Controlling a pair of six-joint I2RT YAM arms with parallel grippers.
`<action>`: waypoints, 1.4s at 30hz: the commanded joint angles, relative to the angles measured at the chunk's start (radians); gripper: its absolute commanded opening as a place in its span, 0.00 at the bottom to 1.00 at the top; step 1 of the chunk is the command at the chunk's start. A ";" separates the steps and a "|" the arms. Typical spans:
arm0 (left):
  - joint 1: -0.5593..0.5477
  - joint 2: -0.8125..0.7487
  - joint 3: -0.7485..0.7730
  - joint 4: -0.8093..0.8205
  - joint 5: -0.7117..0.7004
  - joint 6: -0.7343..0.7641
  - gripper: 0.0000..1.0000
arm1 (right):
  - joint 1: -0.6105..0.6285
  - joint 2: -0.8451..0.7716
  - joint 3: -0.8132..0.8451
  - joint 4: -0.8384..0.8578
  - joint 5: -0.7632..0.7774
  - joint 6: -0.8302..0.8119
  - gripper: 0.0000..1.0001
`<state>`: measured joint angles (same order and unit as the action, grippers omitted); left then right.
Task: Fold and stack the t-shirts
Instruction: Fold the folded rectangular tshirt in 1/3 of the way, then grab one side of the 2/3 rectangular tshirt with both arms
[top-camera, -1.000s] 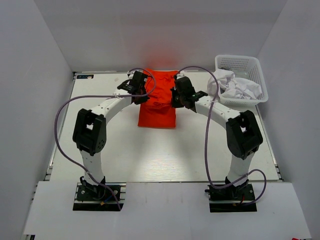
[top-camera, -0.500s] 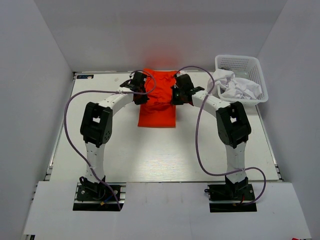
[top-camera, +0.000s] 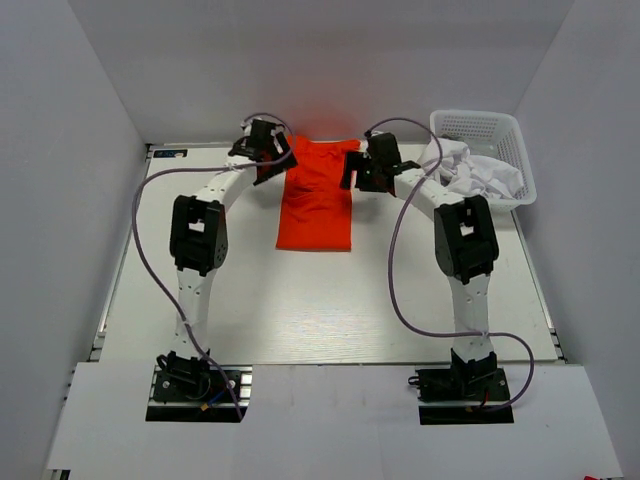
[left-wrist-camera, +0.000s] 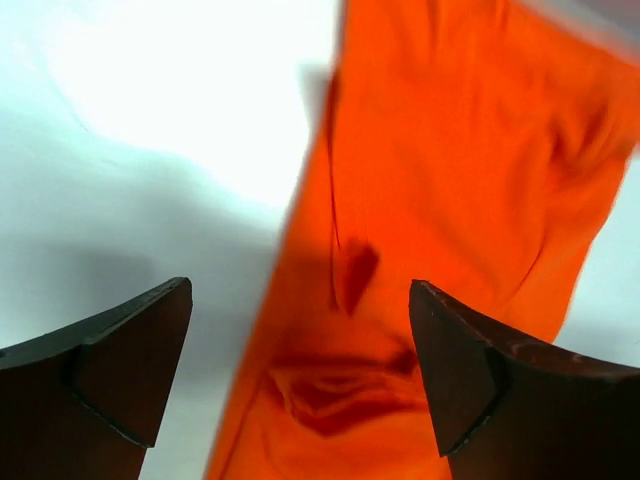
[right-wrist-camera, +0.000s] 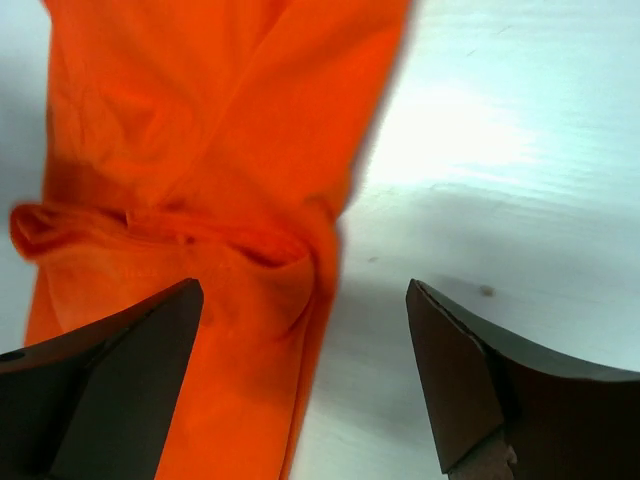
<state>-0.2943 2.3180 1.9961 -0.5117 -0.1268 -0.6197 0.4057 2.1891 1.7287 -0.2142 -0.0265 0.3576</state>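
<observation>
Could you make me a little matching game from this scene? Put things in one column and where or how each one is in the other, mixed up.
Things:
1. orange t-shirt
2. white t-shirts
3. basket
4. left end effector

Descriptions:
A. open, at the far left edge of the orange cloth
B. white plastic lattice, at the far right
C. crumpled in a heap inside a container
D. lying on the table, in its far middle part

Pairs: 1-D, 2-C, 3-B, 4-A
</observation>
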 joint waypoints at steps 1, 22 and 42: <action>0.055 -0.084 0.064 -0.054 -0.011 -0.009 1.00 | -0.027 -0.084 -0.019 0.070 -0.038 -0.031 0.90; -0.014 -0.600 -0.974 0.263 0.337 0.095 0.94 | 0.058 -0.384 -0.666 0.263 -0.355 0.095 0.90; -0.032 -0.473 -0.988 0.320 0.338 0.048 0.10 | 0.074 -0.279 -0.649 0.260 -0.254 0.161 0.37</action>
<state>-0.3191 1.8179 1.0107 -0.1638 0.1871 -0.5793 0.4736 1.8904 1.0588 0.0547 -0.3180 0.5060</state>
